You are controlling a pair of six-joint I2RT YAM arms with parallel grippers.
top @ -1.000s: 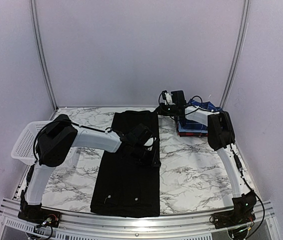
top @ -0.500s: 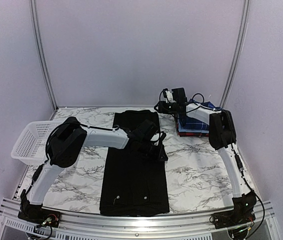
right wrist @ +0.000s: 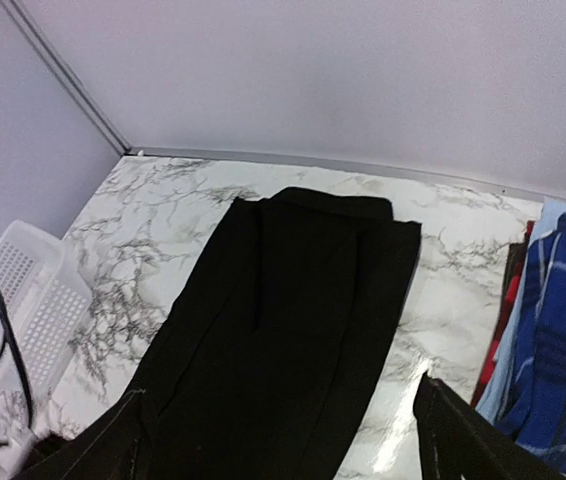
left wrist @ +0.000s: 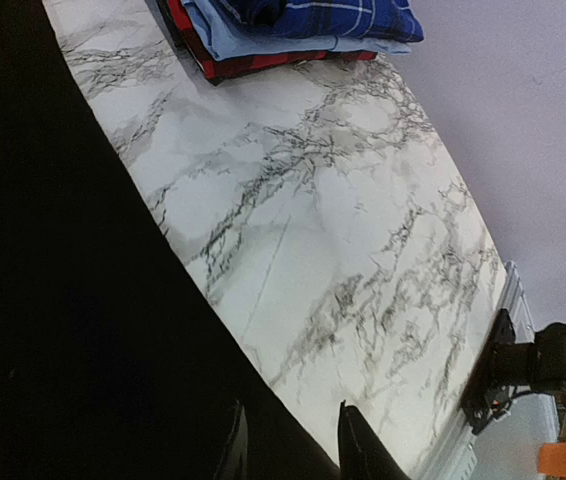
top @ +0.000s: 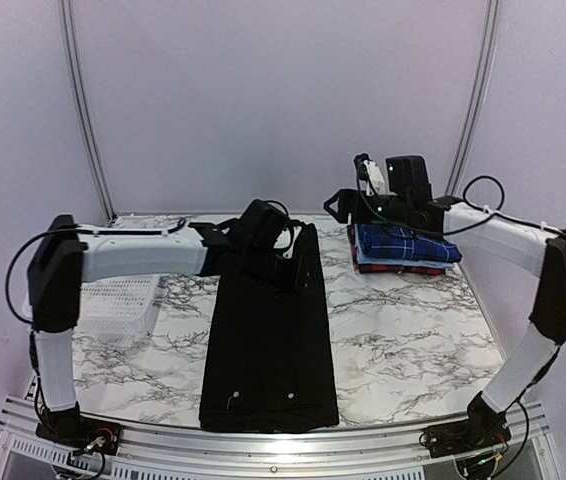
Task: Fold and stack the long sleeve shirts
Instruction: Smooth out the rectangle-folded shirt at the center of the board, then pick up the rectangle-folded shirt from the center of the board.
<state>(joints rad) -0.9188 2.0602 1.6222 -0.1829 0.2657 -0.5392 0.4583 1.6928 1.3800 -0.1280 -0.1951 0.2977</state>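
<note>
A plain black long sleeve shirt [top: 268,340] lies flat as a long narrow strip down the middle of the table, also seen in the right wrist view [right wrist: 283,300]. My left gripper [top: 296,268] hovers over its far right edge; its fingers stand apart [left wrist: 291,407], with the black cloth's edge lying below them. Folded shirts form a stack [top: 403,250] at the back right, blue plaid [right wrist: 563,320] on top, then light blue, with red below. My right gripper [top: 343,205] hangs raised just left of the stack, wide open [right wrist: 281,388] and holding nothing.
A white mesh basket [top: 113,300] sits at the table's left edge under the left arm. Bare marble table [top: 403,340] lies between the black shirt and the right arm. A metal rail [top: 263,445] runs along the front edge.
Right gripper opened and lifted up and toward the front. Left gripper lifted up off the shirt and its jaws parted. The black shirt's near end shifted slightly right.
</note>
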